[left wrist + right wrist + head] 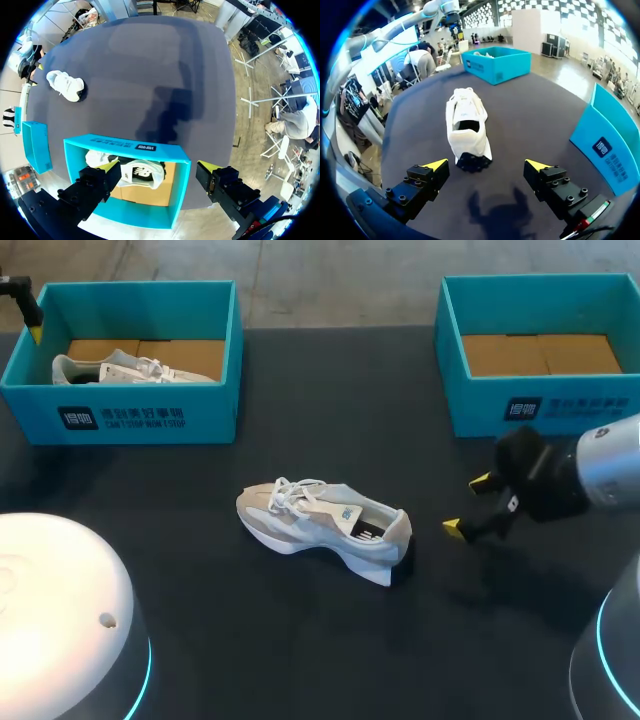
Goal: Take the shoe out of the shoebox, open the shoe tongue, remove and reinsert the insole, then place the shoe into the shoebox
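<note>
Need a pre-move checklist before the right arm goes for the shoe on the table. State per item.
1. Shoe out of its box, standing on its sole on the table: ok.
2. Right gripper open, just behind the heel, not touching it: ok.
3. Tongue pulled open: cannot tell; laces look threaded.
4. Insole seated: cannot tell from these views.
5. Right shoebox free to take the shoe, only its cardboard floor shows: ok.
6. Left gripper out of the way, open above the left shoebox, which holds a second shoe: ok.
</note>
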Motion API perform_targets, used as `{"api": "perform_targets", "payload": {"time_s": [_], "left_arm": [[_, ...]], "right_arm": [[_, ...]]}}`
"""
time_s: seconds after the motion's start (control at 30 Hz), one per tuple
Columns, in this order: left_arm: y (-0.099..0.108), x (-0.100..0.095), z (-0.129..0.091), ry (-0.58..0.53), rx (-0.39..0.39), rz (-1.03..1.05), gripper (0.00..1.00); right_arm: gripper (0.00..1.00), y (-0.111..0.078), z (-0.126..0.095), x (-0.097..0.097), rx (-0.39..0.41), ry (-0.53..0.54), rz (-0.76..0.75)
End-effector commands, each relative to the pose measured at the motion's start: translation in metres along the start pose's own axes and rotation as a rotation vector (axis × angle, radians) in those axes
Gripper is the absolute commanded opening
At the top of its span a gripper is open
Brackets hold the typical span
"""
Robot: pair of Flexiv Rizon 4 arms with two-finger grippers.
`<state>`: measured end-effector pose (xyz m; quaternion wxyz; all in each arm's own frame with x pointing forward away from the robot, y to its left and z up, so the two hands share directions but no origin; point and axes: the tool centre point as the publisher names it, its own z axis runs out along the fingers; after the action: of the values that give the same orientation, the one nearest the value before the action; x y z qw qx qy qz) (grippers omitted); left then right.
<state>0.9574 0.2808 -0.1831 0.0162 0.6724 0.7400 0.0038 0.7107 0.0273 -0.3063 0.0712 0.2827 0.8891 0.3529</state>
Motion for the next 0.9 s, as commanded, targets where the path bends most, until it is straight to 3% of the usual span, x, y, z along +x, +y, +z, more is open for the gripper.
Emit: {"api": "perform_targets", "payload": {"time_s": [0.03,0.3,0.9], "left_arm": [[-0.001,0.0,0.0,0.002,-0.002,0.0,1.0],[-0.001,0.0,0.0,0.002,-0.002,0.0,1.0],[-0.001,0.0,0.0,0.002,-0.002,0.0,1.0]], "right_arm": [[1.0,-0.004,0.006,-0.005,-0.074,0.046,-0.075],[1.0,-0.014,0.009,-0.019,-0.158,0.101,-0.142],[1.0,-0.028,0.036,-0.022,-0.18,0.138,-0.196]]}}
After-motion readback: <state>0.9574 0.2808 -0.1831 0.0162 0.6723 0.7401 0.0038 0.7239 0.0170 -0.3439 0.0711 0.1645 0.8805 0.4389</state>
